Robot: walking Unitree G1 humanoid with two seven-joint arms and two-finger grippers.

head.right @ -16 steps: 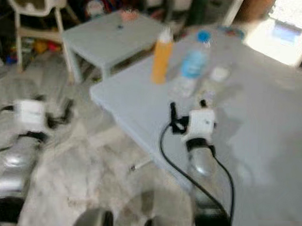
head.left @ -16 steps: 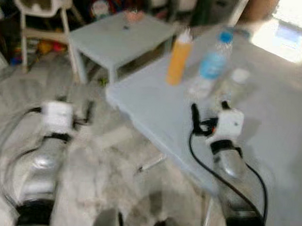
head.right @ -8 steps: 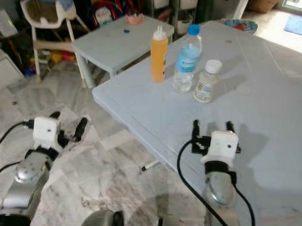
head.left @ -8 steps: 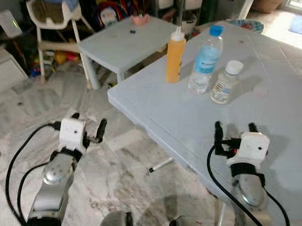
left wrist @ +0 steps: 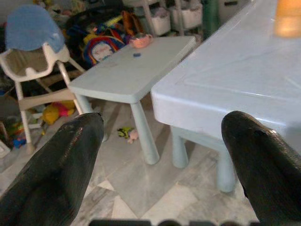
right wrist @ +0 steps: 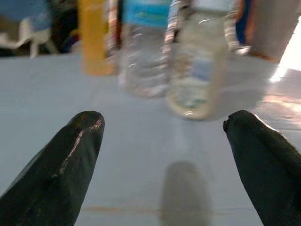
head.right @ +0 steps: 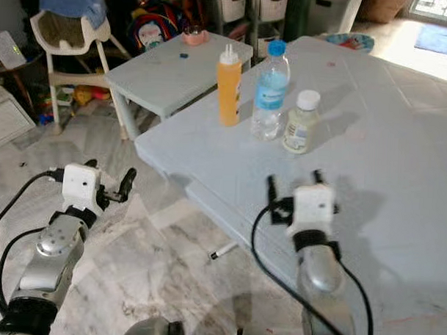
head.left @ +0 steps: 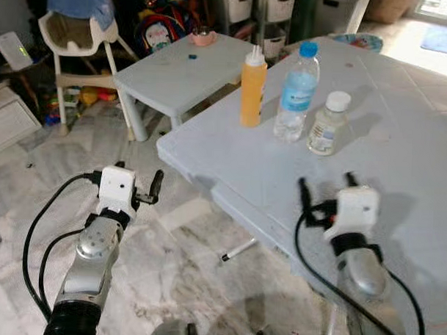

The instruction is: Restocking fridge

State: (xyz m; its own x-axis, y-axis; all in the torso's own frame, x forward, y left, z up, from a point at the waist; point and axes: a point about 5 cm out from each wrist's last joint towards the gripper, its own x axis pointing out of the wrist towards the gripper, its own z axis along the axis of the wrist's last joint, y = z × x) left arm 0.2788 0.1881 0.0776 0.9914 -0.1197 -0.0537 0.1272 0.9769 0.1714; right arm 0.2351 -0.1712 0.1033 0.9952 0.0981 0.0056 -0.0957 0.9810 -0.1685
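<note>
**Over the table, right gripper spread and empty**

On the big pale table (head.left: 401, 129), toward its far left part, I see three containers in a row: an orange squeeze bottle (head.left: 252, 88) on the left, a water bottle (head.left: 295, 93) with a blue cap in the middle, and a small clear bottle (head.left: 326, 125) with a white cap on the right. All three stand upright, close together.

My right gripper (head.left: 325, 187) hovers above the tabletop on the near side of those bottles, its two black fingers spread wide and holding nothing. Through its wrist camera the small clear bottle sits ahead between the fingertips, apart from them, with the water bottle and the orange one beside it.

My left gripper (head.left: 138, 181) hangs off the table's left edge, over the marble floor (head.left: 183, 269). Its fingers are also parted and empty.

Farther off on the left stands a small low table (head.left: 175, 70) with a pink bowl (head.left: 203, 38) at its far side, and a white high chair (head.left: 70, 41) beyond it, draped with blue cloth.
</note>
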